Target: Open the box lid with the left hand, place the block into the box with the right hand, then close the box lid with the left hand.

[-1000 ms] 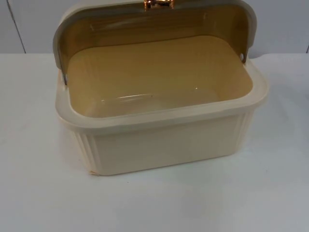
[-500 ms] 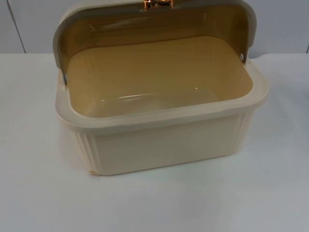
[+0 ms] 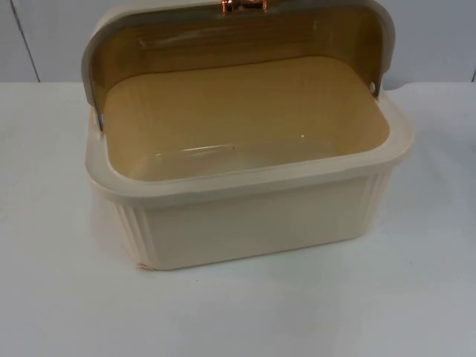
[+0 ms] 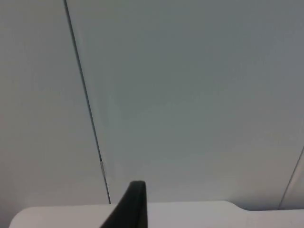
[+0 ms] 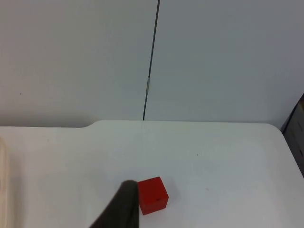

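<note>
One step looks finished to me: the box point(image 3: 245, 171) sits on the white worktop point(image 3: 67, 297) with its lid point(image 3: 238, 33) swung up and back toward the far wall, and the inside is bare. So the step in hand is mine to do with the right arm, fetching the red block point(image 5: 152, 195). In my right wrist view the block rests on the worktop just beside the fingertip of my right pincer point(image 5: 124, 204), off to the box's right side; I cannot tell whether that pincer is open or closed. To do this well I would square up over the block, come straight down, take it by two flat faces, then lift high enough to clear the box's thick rim before lowering inside. My left pincer point(image 4: 133, 204) waits facing the grey partition wall point(image 4: 190, 95); its state I cannot tell either. Nothing lies between block and box, though the raised lid overhangs the far edge.
</note>
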Controlling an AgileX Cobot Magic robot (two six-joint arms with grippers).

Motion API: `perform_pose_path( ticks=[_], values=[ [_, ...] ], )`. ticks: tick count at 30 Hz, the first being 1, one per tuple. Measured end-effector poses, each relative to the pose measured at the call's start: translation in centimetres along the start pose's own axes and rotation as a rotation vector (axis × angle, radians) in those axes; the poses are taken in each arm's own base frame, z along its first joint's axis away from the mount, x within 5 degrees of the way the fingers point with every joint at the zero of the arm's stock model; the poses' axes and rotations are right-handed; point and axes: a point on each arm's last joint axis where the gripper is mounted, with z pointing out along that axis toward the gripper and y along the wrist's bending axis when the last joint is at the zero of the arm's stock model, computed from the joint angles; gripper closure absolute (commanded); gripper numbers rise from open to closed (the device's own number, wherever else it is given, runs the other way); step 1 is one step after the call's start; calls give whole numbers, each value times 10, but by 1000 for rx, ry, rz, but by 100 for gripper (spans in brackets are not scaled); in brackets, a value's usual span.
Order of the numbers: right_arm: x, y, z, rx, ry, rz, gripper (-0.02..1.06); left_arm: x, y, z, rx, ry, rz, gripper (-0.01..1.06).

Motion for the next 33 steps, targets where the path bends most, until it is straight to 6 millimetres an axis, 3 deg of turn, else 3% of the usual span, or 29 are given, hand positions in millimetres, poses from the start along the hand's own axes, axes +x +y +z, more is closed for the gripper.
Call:
perform_pose_path(
  ticks=[7,11,13,16,17,22,25,33],
  values=[
    [-2,0,0,-3,-23,23,0,6,0,0,-3,69,29,0],
    [-7,3,11,-5,-41,21,0,9,1,0,-4,104,39,0],
    [-8,6,26,-1,-13,13,0,10,1,-1,-4,106,40,0],
    [-5,16,65,-7,74,-13,0,10,1,-1,-5,106,43,0],
    [-5,16,65,-7,74,-13,0,10,1,-1,-5,106,43,0],
    [-1,32,123,-38,122,-23,0,10,1,-1,-5,107,45,0],
    [2,37,141,-48,125,-26,0,10,1,-1,-4,116,66,0],
    [31,30,209,1,258,35,0,12,1,-4,-1,134,105,0]
  ],
)
